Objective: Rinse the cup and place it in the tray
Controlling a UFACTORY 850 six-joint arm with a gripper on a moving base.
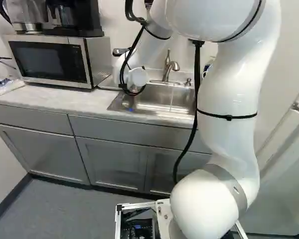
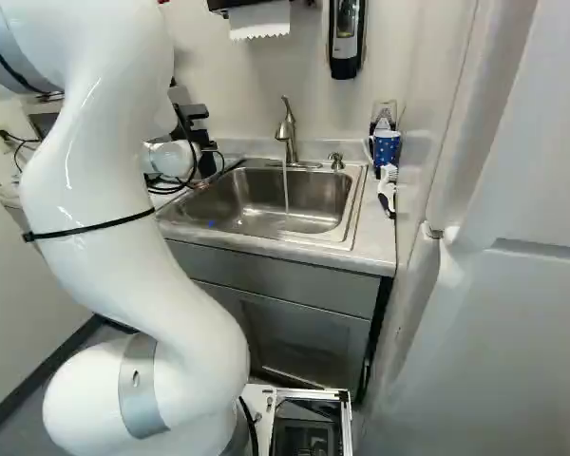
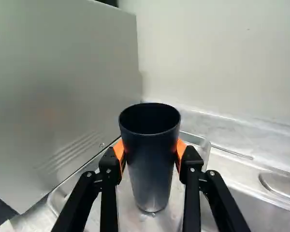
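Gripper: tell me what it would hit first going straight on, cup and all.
Probably the wall just past the microwave. Whether the cup clears the tray is unclear, so the tray's far rim might catch it first.

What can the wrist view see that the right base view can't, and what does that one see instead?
Only the wrist view: the tray, the end effector's orange pads and the inside of the dark cup.

Only the right base view: water running from the faucet, the paper towel, the wall dispenser and the blue dotted cup.

Both: part of the sink and the wall.
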